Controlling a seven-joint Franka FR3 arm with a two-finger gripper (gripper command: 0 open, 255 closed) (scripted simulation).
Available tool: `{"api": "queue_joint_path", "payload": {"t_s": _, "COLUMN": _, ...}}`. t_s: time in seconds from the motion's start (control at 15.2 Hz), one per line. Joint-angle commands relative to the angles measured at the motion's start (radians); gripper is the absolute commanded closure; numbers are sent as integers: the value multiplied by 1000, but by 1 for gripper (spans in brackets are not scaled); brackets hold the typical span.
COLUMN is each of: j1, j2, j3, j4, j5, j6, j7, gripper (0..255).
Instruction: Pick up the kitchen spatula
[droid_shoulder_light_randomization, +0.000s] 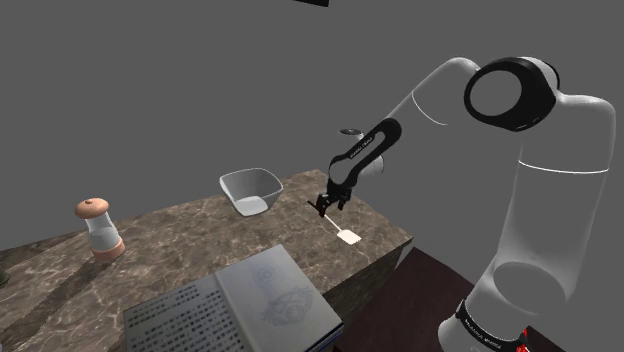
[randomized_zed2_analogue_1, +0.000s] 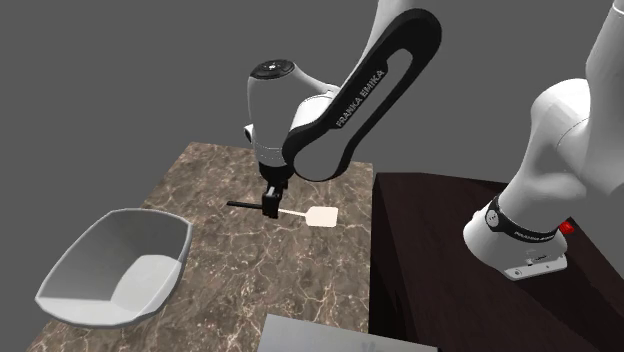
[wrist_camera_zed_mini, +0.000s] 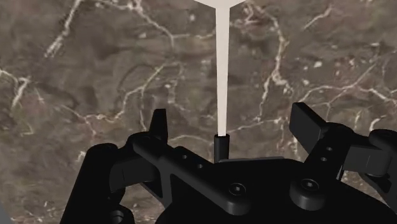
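The spatula (randomized_zed2_analogue_1: 312, 214) lay flat on the marble counter (randomized_zed2_analogue_1: 200, 180), shoulder view's right; gripper (randomized_zed2_analogue_1: 268, 208) spread astride its shaft, not touching. We judged it light, stiff, thin: pinch the dark handle.

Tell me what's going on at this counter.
The white arm holds its black pincer low over a spatula that lies flat on the marble counter. In the wrist view the open fingers stand either side of the spatula's thin shaft without touching it, so nothing is gripped yet. A white bowl, an open book and a shaker sit farther along the counter.
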Motion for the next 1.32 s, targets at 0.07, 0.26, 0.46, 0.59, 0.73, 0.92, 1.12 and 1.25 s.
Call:
{"api": "queue_joint_path", "payload": {"t_s": 0.07, "j1": -2, "j2": 37, "j3": 2, "j4": 3, "j5": 4, "j6": 34, "j7": -3, "gripper": 0}}
{"api": "queue_joint_path", "payload": {"t_s": 0.26, "j1": -3, "j2": 57, "j3": 3, "j4": 4, "j5": 6, "j6": 53, "j7": -4, "gripper": 0}}
{"api": "queue_joint_path", "payload": {"t_s": 0.46, "j1": -3, "j2": 56, "j3": 3, "j4": 3, "j5": 6, "j6": 54, "j7": -5, "gripper": 255}}
{"api": "queue_joint_path", "payload": {"t_s": 0.59, "j1": -3, "j2": 57, "j3": 3, "j4": 3, "j5": 6, "j6": 54, "j7": -5, "gripper": 255}}
{"api": "queue_joint_path", "payload": {"t_s": 0.73, "j1": -3, "j2": 56, "j3": 3, "j4": 3, "j5": 6, "j6": 54, "j7": -5, "gripper": 255}}
{"api": "queue_joint_path", "payload": {"t_s": 0.92, "j1": -3, "j2": 57, "j3": 3, "j4": 4, "j5": 6, "j6": 53, "j7": -4, "gripper": 255}}
{"api": "queue_joint_path", "payload": {"t_s": 1.12, "j1": -1, "j2": 19, "j3": 1, "j4": 2, "j5": 2, "j6": 18, "j7": -2, "gripper": 255}}
{"api": "queue_joint_path", "payload": {"t_s": 1.25, "j1": 0, "j2": -5, "j3": 0, "j4": 2, "j5": 0, "j6": -6, "j7": 0, "gripper": 255}}
